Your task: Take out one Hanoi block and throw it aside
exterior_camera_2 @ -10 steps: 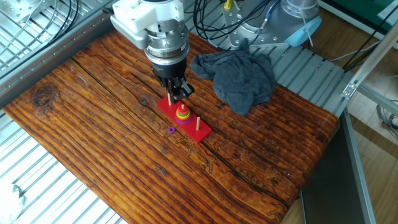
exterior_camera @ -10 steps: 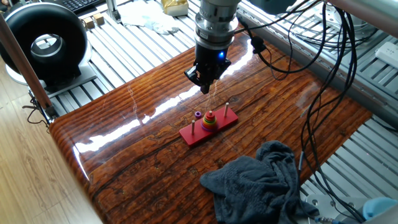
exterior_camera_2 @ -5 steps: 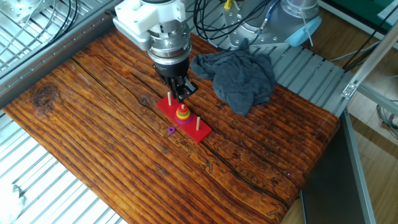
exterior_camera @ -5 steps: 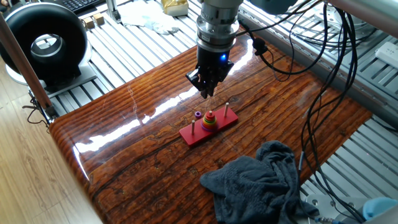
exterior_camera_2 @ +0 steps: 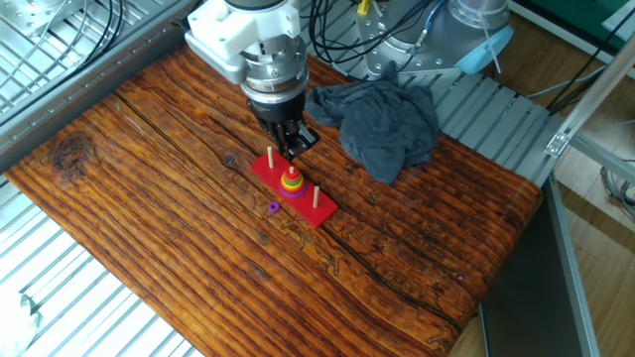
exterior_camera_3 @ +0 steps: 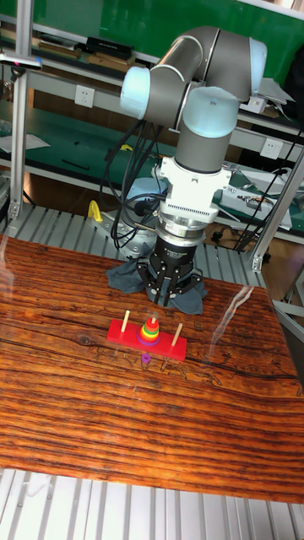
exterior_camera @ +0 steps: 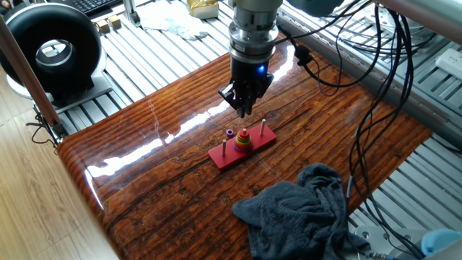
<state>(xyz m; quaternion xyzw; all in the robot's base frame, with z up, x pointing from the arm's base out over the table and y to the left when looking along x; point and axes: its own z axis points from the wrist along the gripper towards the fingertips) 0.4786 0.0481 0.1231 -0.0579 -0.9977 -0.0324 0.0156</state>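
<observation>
A red base (exterior_camera: 225,157) (exterior_camera_2: 310,208) (exterior_camera_3: 118,330) with three pegs lies mid-table. Its middle peg carries a cone of coloured rings, and the Hanoi block (exterior_camera: 244,133) (exterior_camera_2: 291,171) (exterior_camera_3: 151,322), a tiny red-pink ring, sits at the top. A small purple ring (exterior_camera_2: 273,207) (exterior_camera_3: 145,359) lies loose on the table beside the base. My gripper (exterior_camera: 245,110) (exterior_camera_2: 292,154) (exterior_camera_3: 171,301) hangs point-down just above and behind the stack. Its fingers are slightly apart, with nothing between them, and it is clear of the rings.
A crumpled grey cloth (exterior_camera: 303,209) (exterior_camera_2: 382,117) lies on the table near the base, by the arm's foot. A black round device (exterior_camera: 54,50) stands off the table's corner. Cables (exterior_camera: 375,87) hang beside the arm. Metal slats surround the wooden top.
My gripper has drifted a little toward the ring stack and slightly lower. The rings and base have not moved.
</observation>
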